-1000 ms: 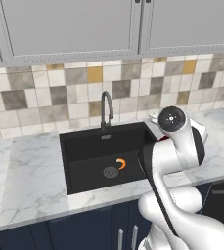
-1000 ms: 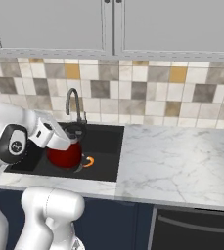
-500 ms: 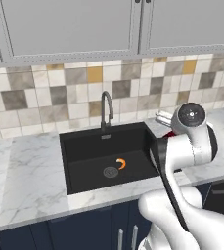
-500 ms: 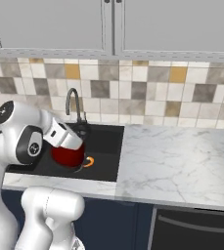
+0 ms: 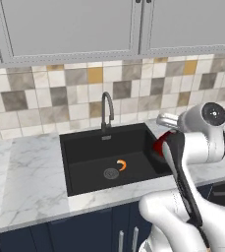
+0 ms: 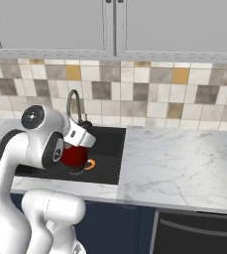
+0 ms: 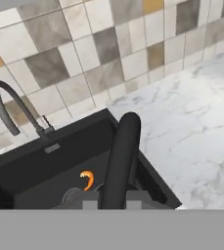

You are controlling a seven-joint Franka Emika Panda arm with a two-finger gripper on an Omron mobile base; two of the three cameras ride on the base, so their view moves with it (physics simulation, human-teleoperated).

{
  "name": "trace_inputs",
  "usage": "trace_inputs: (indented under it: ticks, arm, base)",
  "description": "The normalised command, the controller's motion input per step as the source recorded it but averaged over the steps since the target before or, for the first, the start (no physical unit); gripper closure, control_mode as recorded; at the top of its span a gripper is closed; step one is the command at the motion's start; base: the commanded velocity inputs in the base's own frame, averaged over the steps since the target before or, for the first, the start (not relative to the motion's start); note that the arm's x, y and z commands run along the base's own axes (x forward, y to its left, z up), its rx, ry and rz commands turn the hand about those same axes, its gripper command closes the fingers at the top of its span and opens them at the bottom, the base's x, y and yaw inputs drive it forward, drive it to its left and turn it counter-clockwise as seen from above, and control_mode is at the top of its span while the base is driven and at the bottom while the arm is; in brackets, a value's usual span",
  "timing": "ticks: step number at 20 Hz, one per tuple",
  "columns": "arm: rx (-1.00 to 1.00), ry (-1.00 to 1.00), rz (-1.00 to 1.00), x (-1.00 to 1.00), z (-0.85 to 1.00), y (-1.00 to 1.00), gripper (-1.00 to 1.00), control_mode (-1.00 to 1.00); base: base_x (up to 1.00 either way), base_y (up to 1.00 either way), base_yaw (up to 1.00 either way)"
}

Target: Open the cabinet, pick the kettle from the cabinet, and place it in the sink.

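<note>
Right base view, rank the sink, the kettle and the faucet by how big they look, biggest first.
1. sink, its black basin partly hidden by the arm.
2. kettle, partly covered.
3. faucet, thin but tall.

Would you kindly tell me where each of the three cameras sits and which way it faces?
Left base view: behind the arm's left, looking down at the sink; the arm rises lower right, hiding most of the kettle.
Right base view: behind its right, same sink; the arm lower left.
Hand view: on the hand, along the kettle's dark handle toward the basin and faucet.
Both base views share sink, faucet, kettle and an orange bit by the drain.
</note>
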Motion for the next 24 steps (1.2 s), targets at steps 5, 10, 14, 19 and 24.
trace_inputs:
  ticks: [5,10,14,19,24]
  arm:
    - [0.04,0.00,0.37,0.24,-0.08,0.00,1.00,-1.00]
    - [0.06,0.00,0.38,0.22,-0.08,0.00,1.00,-1.00]
    - [0.05,0.00,0.37,0.23,-0.06,0.02,1.00,-1.00]
    - [0.00,0.00,0.35,0.17,-0.06,0.11,1.00,-1.00]
    - [0.00,-0.02,0.31,0.17,-0.11,0.15,1.00,-1.00]
  base:
    - [0.00,0.00,0.00]
    - [0.00,0.00,0.00]
    - [0.00,0.00,0.00]
    - [0.00,0.00,0.00]
    - [0.00,0.00,0.00]
